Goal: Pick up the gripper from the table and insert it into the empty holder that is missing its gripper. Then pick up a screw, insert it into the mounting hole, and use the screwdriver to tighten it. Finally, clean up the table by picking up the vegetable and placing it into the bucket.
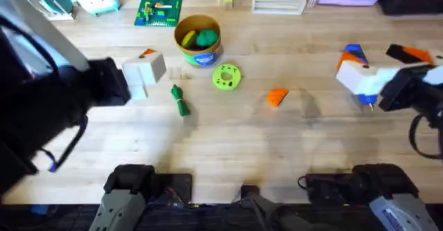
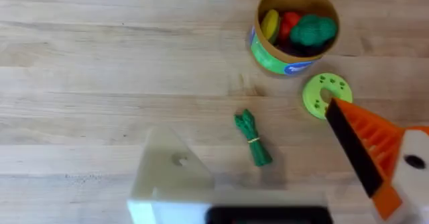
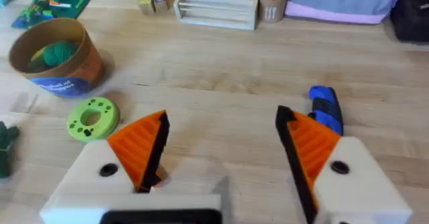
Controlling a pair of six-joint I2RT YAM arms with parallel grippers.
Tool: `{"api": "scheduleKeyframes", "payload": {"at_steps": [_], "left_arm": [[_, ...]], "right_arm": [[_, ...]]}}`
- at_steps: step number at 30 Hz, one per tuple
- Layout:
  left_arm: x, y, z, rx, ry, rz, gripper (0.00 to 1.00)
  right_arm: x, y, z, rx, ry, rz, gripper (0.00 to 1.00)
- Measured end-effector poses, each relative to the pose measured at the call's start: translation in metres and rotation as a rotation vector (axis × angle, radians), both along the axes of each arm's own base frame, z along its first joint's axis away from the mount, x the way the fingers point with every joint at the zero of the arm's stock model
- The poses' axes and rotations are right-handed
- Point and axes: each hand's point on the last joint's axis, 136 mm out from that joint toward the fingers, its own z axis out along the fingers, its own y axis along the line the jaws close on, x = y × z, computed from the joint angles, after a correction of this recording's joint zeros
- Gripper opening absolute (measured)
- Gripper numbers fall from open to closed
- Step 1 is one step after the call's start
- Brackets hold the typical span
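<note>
The loose orange gripper [image 1: 277,96] lies on the table right of centre. My left gripper [image 1: 154,72] [image 2: 249,117] is open above the table at the left; one finger is the bare white holder [image 2: 171,163] [image 1: 138,89], the other carries an orange pad [image 2: 365,140]. To the right of its fingers lies the dark green vegetable [image 1: 180,101] [image 2: 253,138]. The tan bucket [image 1: 198,39] [image 2: 295,26] [image 3: 57,56] holds toy food. My right gripper [image 1: 346,75] [image 3: 221,150] is open at the right, nothing between its orange pads. The blue screwdriver [image 1: 354,50] [image 3: 326,108] lies just past it.
A green disc with holes [image 1: 226,77] [image 2: 326,95] [image 3: 92,118] sits between the bucket and the loose pad. A green brick plate [image 1: 159,10], a white rack [image 3: 218,9] and other items line the far edge. The black and orange object [image 1: 408,52] at the right is a finger of my right gripper.
</note>
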Motion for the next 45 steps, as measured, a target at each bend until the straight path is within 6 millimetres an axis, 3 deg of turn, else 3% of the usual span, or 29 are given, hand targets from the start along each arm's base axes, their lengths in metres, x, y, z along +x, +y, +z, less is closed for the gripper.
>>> {"api": "scheduleKeyframes", "payload": {"at_steps": [4,9,14,20,22,23,25,27,29,31,33,38,45], "left_arm": [[0.008,-0.013,0.008,-0.055,0.075,-0.054,0.991],[0.009,-0.033,-0.010,-0.159,0.197,-0.121,0.991],[0.007,-0.037,-0.044,-0.225,0.381,-0.081,0.991],[-0.002,-0.038,-0.115,-0.268,0.601,-0.014,0.987],[-0.009,-0.040,-0.138,-0.275,0.669,-0.001,0.774],[-0.014,-0.041,-0.150,-0.276,0.708,0.000,0.600],[-0.021,-0.044,-0.163,-0.273,0.764,-0.001,0.283],[-0.021,-0.046,-0.168,-0.271,0.779,-0.004,0.038],[-0.016,-0.047,-0.167,-0.275,0.759,-0.006,0.010],[-0.012,-0.049,-0.164,-0.287,0.737,-0.011,0.063],[-0.009,-0.052,-0.161,-0.303,0.723,-0.023,0.210],[0.007,-0.068,-0.135,-0.372,0.629,-0.106,0.952],[0.051,-0.103,-0.068,-0.488,0.317,-0.344,0.991]], "right_arm": [[0.007,0.004,0.007,0.011,0.028,0.021,0.990],[0.008,0.007,0.002,0.018,0.053,0.034,0.992],[0.008,0.007,0.002,0.019,0.053,0.038,0.991],[0.008,0.007,0.002,0.019,0.053,0.038,0.991],[0.008,0.007,0.002,0.019,0.053,0.038,0.991],[0.008,0.007,0.002,0.019,0.053,0.038,0.991],[0.008,0.007,0.002,0.019,0.053,0.038,0.991],[0.008,0.007,0.002,0.019,0.053,0.038,0.992],[0.008,0.007,0.002,0.019,0.053,0.038,0.992],[0.008,0.008,0.002,0.021,0.053,0.040,0.992],[0.008,0.008,0.002,0.021,0.053,0.040,0.992],[0.008,0.008,0.002,0.020,0.053,0.040,0.992],[0.008,0.008,0.002,0.021,0.053,0.040,0.991]]}}
